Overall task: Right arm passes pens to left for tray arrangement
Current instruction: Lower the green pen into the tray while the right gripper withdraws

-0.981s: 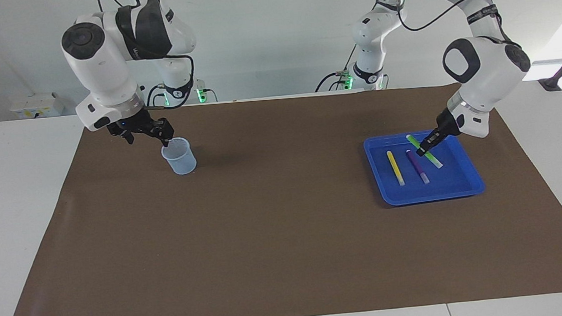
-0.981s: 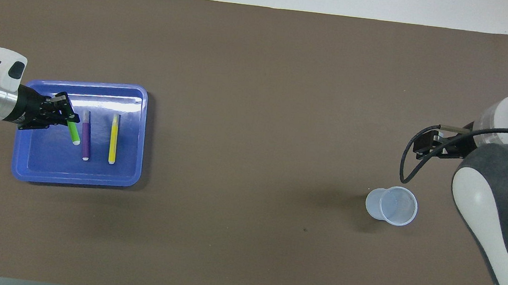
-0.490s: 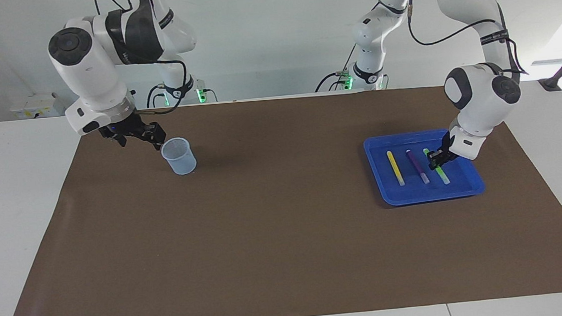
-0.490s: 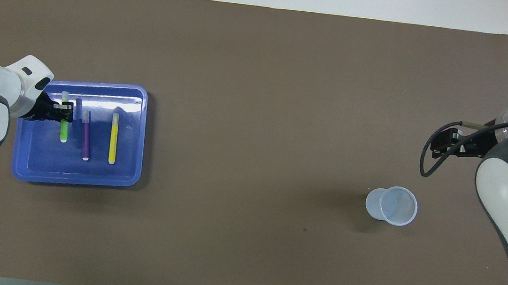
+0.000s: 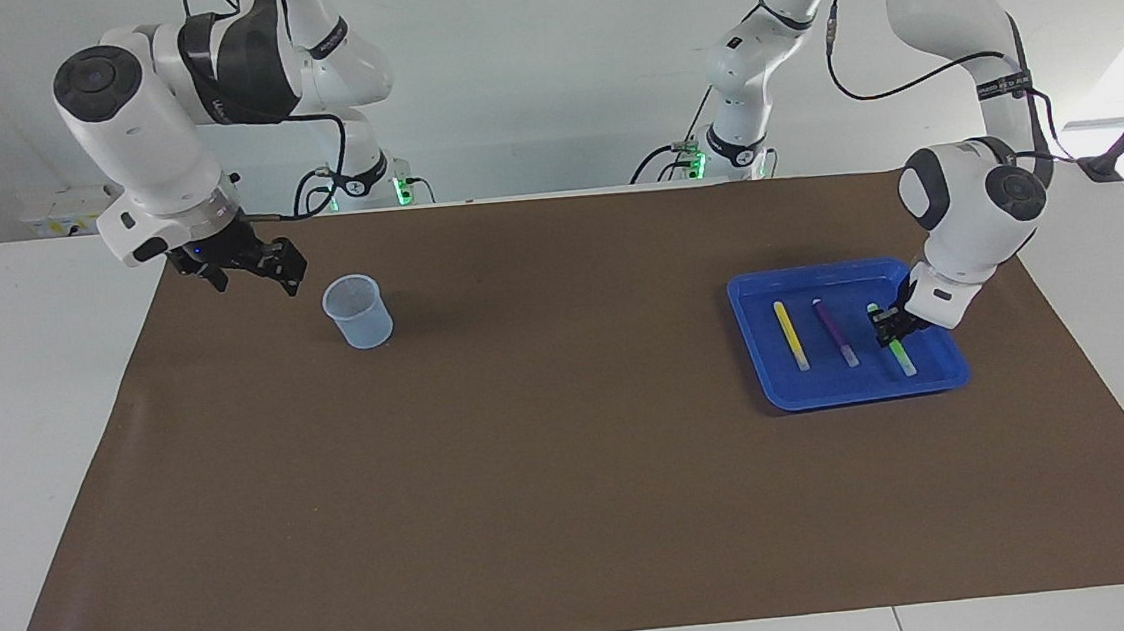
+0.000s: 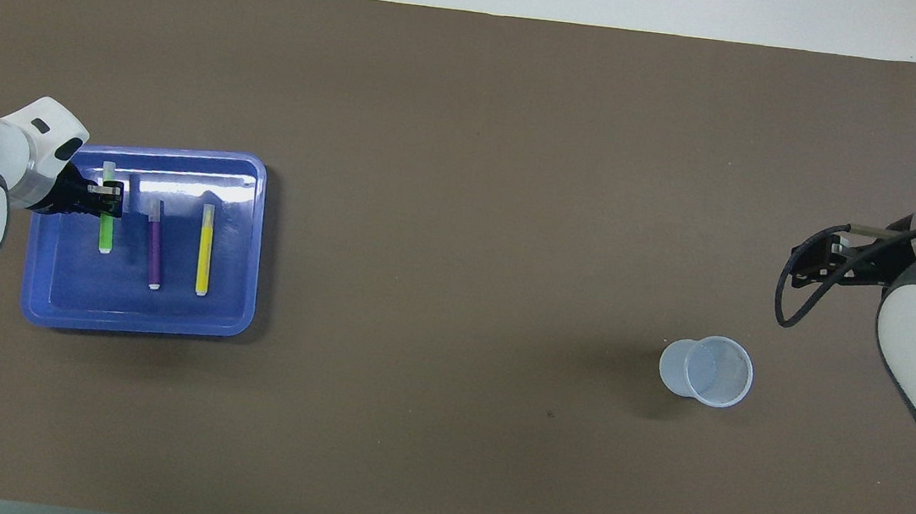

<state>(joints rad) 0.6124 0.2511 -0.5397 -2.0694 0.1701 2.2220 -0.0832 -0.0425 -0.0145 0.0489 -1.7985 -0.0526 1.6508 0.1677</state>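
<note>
Three pens lie side by side in the blue tray (image 5: 755, 340), toward the left arm's end of the tabletop.
Facing view: left end effector (image 5: 890, 326) clamps the green pen (image 5: 898, 354) beside the purple pen (image 5: 834, 330) and yellow pen (image 5: 790, 334). Overhead view: right end effector (image 6: 808, 266), spread wide and empty, hangs near the translucent cup (image 6: 707, 370).

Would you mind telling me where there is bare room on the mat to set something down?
The brown mat is bare between the blue tray and the translucent cup. The tray is crowded: the yellow pen, the purple pen, and the green pen in the shut left gripper. The open right gripper hangs beside the cup.
</note>
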